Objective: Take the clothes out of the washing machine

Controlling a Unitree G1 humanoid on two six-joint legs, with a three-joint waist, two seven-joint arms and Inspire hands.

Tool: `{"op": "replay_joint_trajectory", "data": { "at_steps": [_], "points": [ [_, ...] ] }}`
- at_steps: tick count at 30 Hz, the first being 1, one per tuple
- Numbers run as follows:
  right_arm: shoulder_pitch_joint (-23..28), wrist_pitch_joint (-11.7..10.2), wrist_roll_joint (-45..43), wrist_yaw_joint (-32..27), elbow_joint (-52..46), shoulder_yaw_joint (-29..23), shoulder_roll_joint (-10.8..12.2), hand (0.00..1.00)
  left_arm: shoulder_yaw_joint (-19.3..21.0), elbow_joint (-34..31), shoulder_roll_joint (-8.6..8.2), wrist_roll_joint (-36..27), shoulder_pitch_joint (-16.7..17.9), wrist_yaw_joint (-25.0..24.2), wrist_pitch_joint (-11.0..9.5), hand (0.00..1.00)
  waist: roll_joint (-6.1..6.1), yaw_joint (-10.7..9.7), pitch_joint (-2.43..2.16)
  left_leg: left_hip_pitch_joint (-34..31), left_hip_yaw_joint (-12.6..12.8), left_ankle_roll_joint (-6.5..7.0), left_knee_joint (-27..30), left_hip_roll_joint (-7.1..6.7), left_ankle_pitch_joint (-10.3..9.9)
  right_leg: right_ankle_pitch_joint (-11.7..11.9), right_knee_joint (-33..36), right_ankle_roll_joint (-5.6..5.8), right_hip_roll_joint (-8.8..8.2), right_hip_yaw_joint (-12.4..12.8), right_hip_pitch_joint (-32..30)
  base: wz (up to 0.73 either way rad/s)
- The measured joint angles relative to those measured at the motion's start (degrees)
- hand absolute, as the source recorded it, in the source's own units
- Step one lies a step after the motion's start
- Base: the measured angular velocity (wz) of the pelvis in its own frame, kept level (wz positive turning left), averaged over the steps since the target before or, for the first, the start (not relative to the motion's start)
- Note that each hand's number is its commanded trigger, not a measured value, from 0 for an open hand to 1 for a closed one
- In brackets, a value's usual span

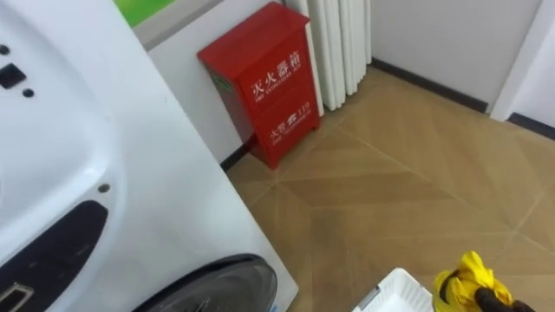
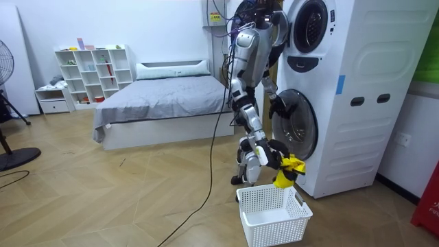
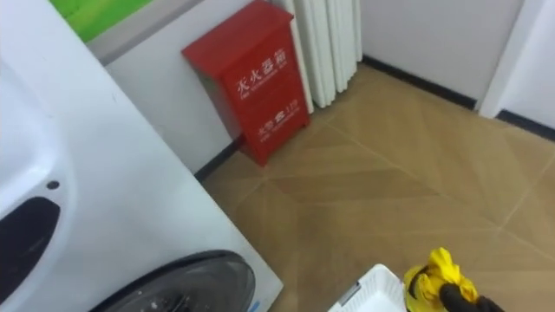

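Yellow garment (image 1: 469,276), one, seemingly clutched in right hand (image 1: 503,303) over one white basket (image 1: 400,293).

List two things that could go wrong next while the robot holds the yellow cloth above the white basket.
1. The yellow cloth, bunched in the right robot hand, hangs near the rim of the white basket, not over its middle. Released now, it might drape over the edge or land on the floor.
2. The basket stands close to the robot's feet and the washing machine, so a step could nudge it away.
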Motion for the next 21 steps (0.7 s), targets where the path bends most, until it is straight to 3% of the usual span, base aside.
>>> {"op": "replay_joint_trajectory", "data": {
  "at_steps": [8,9,10,14,21],
  "points": [
    [-0.4,-1.0,0.0,1.4,4.6,1.9,0.9,1.00,-1.8,3.8,-1.11,-3.4,-2.4,0.0,-0.7,0.00,-0.23,0.2,0.19,-0.3,-1.6,-0.08,0.1,-0.32,0.1,-1.3,0.5,-0.12,-0.61,-1.5,0.0,0.11],
    [-0.4,-1.0,0.0,1.5,4.9,2.1,1.1,0.55,-1.8,4.1,-1.19,-3.4,-2.6,0.0,-0.7,0.00,-0.34,0.2,0.27,-0.4,-2.2,-0.14,0.1,-0.40,0.1,-1.5,0.6,-0.04,-0.64,-1.6,-0.1,0.07],
    [-0.4,-1.0,0.3,1.8,5.2,2.1,1.2,0.00,-1.9,4.5,-1.32,-3.5,-2.8,0.0,-0.8,0.00,-0.46,0.2,0.36,-0.4,-2.6,-0.25,0.0,-0.46,0.2,-1.6,0.7,-0.11,-0.69,-1.7,-0.1,0.05],
    [-0.6,-1.0,0.5,2.3,5.7,2.1,1.2,0.00,-1.9,5.7,-1.55,-3.5,-3.7,0.1,-0.8,0.00,-0.90,0.2,0.69,-0.5,-2.9,-0.27,0.0,-0.53,0.2,-2.0,1.2,-0.47,-0.77,-2.0,-0.3,0.05],
    [-0.9,-1.3,0.5,3.6,6.1,2.2,1.2,0.00,-2.0,5.6,-1.55,-3.5,-4.3,0.1,-0.9,0.00,-0.84,0.1,0.70,-1.5,-3.8,-0.55,0.1,-0.53,0.4,-2.0,1.2,-1.00,-0.77,-2.2,-1.1,0.02]
  ]
}}
